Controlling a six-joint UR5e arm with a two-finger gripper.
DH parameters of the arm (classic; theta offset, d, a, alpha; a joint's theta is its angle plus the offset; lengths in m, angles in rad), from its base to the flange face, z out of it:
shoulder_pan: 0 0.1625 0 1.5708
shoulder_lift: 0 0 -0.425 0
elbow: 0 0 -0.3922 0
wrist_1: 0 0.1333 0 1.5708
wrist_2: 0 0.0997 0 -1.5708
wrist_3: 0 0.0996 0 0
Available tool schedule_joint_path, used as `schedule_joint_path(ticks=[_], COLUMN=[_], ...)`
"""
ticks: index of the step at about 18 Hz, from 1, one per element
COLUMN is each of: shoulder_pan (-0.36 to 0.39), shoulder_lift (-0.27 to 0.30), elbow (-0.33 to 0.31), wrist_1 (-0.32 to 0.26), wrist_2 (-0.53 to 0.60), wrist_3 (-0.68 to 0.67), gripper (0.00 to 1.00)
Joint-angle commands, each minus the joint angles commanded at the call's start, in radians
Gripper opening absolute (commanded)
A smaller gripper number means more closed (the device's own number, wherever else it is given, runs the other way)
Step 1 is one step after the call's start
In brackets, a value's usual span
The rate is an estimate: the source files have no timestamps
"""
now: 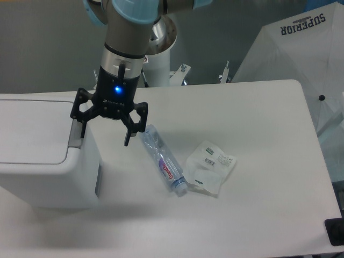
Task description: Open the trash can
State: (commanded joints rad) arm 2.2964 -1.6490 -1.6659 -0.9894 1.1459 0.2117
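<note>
1. Presently, the bin (45, 156) is seen at the table's (258, 177) left edge, lid flat and closed.
2. A grey tab (74, 133) is noted on the bin's right rim.
3. The gripper (105, 140) is held with jaws spread wide; nothing is gripped.
4. One finger (83, 129) is seen at the tab, at the bin's right rim; contact cannot be told. The other finger (128, 136) hangs just right of the bin, over the table.
5. A clear bottle (163, 159) is laid on its side right of the bin, apart from it.
6. A crumpled clear wrapper (210, 167) is found further right of the bin, just beside the bottle's cap end.
</note>
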Motion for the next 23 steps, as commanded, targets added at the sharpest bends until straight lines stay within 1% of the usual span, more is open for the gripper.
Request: schedule_joint_path(ticks=[3, 13, 15, 18, 20, 23], shoulder_pan=[0.000, -0.005, -0.005, -0.003, 0.027, 0.104], shoulder_lift=[0.000, -0.006, -0.005, -0.011, -0.012, -0.024], elbow=[-0.014, -0.012, -0.008, 0.026, 0.041, 0.067], wrist_1=[0.002, 0.003, 0.003, 0.006, 0.009, 0.018], wrist_2=[0.002, 0.000, 0.000, -0.002, -0.002, -0.002], wrist_3=[0.000, 0.000, 0.000, 0.003, 0.015, 0.029], gripper=[1.00, 1.00, 1.00, 1.00, 1.00, 1.00])
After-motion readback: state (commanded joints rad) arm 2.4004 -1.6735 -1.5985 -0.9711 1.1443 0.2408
